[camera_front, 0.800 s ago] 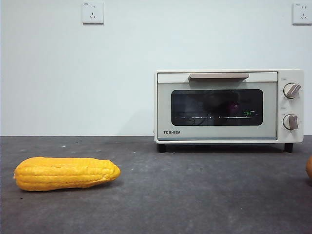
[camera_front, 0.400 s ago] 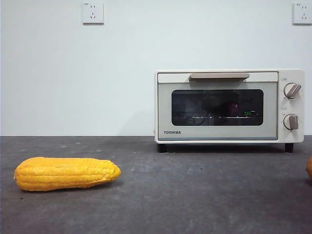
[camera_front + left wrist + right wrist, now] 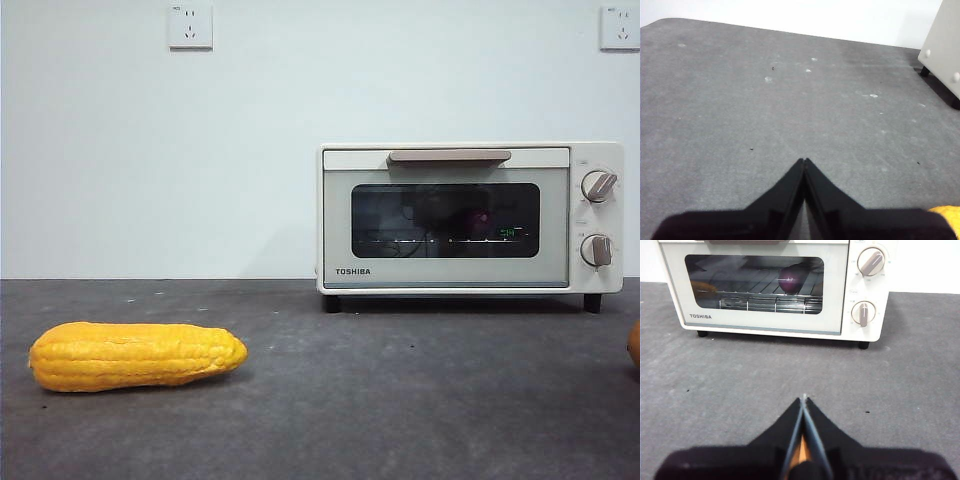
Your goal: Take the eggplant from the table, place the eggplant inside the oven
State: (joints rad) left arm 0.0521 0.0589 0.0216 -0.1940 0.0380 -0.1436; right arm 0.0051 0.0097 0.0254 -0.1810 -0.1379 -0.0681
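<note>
Table (image 3: 400, 400): dark grey, matt, rough, faintly speckled, a few pale flecks.
Oven (image 3: 470, 218): cream-white casing, smooth, low sheen; looks like painted metal or plastic, cannot tell which. Door (image 3: 752, 285): dark glass, glossy, reflective. Handle (image 3: 449, 156): taupe, satin. Knobs (image 3: 598, 186): smooth, plastic-looking. Rack (image 3: 770, 301): thin bright metal wire.
Eggplant (image 3: 793, 279): behind the glass, dark purple, glossy skin.
Corn (image 3: 135, 355): yellow, bumpy, slight waxy shine.
Left gripper (image 3: 804, 162), right gripper (image 3: 804, 399): black, matt.
Wall (image 3: 150, 150): white, smooth, matt.
</note>
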